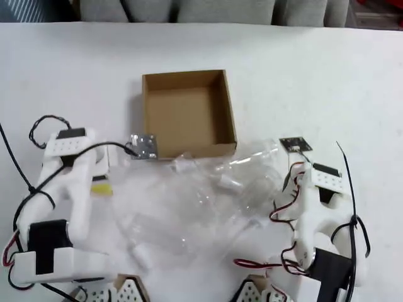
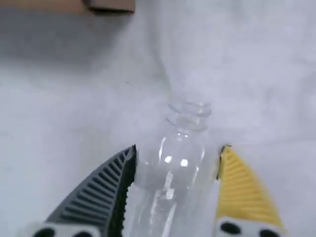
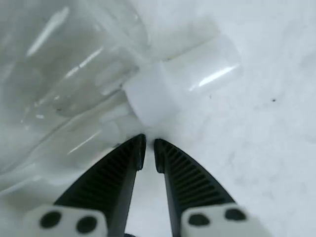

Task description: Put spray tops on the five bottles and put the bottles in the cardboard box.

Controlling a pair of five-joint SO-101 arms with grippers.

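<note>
On our left, the left claw (image 2: 176,150) stands open astride a clear, topless bottle (image 2: 170,190) lying on the table (image 2: 59,98). The cardboard box (image 1: 230,107) sits beyond the heaped bottles (image 1: 201,201). Our right claw (image 3: 149,141) is closed on nothing, just beside a white spray top (image 3: 158,94).

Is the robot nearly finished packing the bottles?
Not nearly. Done: nothing packed, the cardboard box is empty. The clear bottles lie heaped on the table next to it. In hand: the left gripper stands open around one bottle with a bare neck; the right gripper is shut beside a white spray top, screwed on or not I cannot tell. Left: tops, then every bottle into the box.
</note>
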